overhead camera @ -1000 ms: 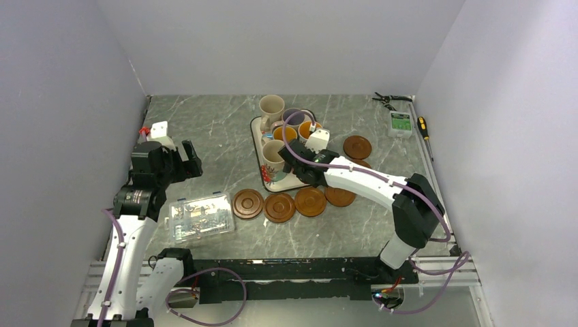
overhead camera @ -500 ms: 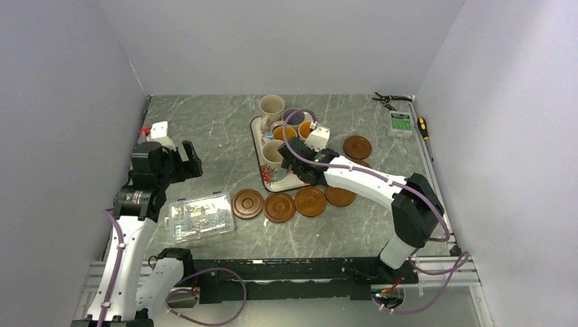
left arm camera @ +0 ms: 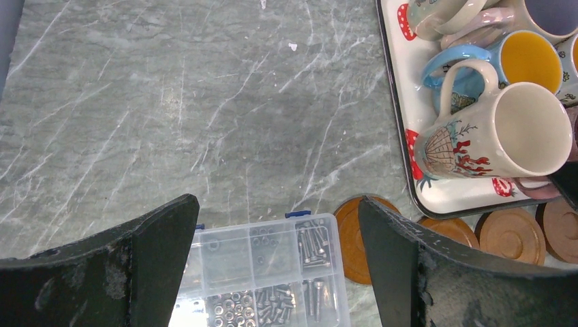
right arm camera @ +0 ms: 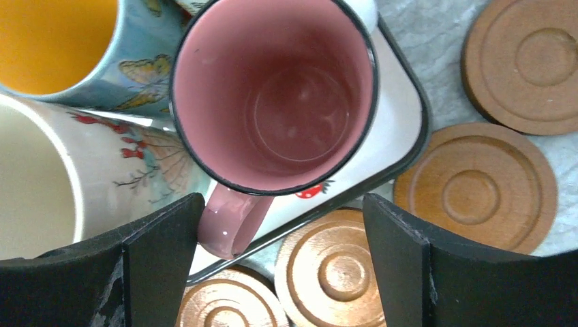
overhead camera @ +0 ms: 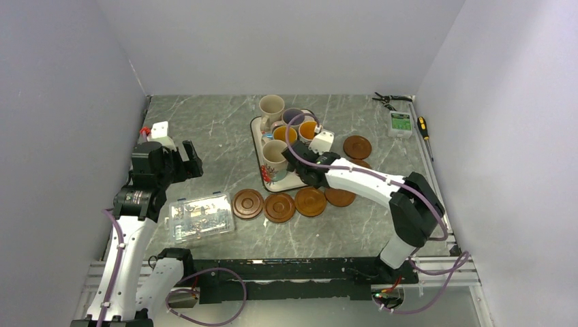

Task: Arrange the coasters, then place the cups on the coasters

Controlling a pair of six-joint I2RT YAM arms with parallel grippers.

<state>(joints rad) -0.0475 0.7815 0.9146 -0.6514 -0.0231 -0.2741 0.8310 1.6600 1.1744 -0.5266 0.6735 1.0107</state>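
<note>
Several brown coasters lie in a row at the near side of the white tray; two more sit to its right. The tray holds the cups: cream mugs, orange-inside mugs and a purple-inside one. My right gripper is open over the tray's near corner. The pink mug is right below it, and its handle lies between the jaws, close against the left finger. My left gripper hangs open above the clear box, holding nothing.
A clear plastic box of screws lies near the left arm, beside the leftmost coaster. Pliers, a small green device and a screwdriver lie at the back right. Grey walls close in three sides.
My right wrist has shifted slightly to the right over the tray's near corner and its jaws have narrowed a little. The left arm has not moved.
</note>
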